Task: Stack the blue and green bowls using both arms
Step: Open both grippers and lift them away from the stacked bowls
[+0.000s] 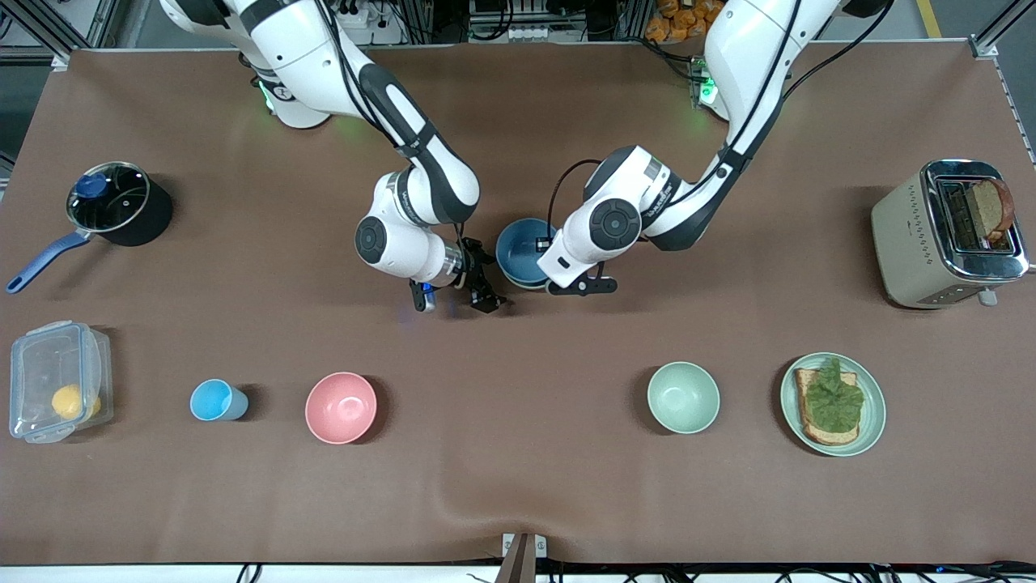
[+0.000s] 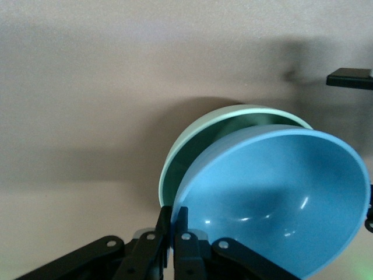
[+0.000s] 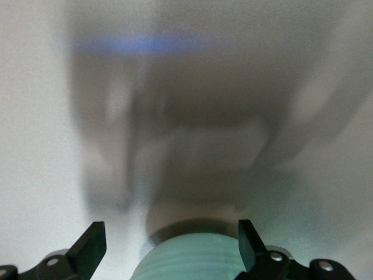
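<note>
The blue bowl [image 1: 522,247] [image 2: 280,198] is near the table's middle, tilted, with my left gripper [image 1: 544,243] [image 2: 173,211] shut on its rim. Under it, the left wrist view shows the sage-green bowl [image 2: 195,137] on the table, its rim showing past the blue one. The blue bowl covers nearly all of it in the front view. My right gripper [image 1: 453,298] [image 3: 169,233] is open beside the bowls, toward the right arm's end, and holds nothing. A blurred pale-green curve shows low between its fingers in the right wrist view.
Nearer the front camera stand a plastic box [image 1: 57,380], a light-blue cup [image 1: 217,400], a pink bowl [image 1: 341,407], a mint bowl [image 1: 683,397] and a plate [image 1: 870,425] with a sandwich. A toaster [image 1: 914,235] and a pot [image 1: 146,223] sit at the table's ends.
</note>
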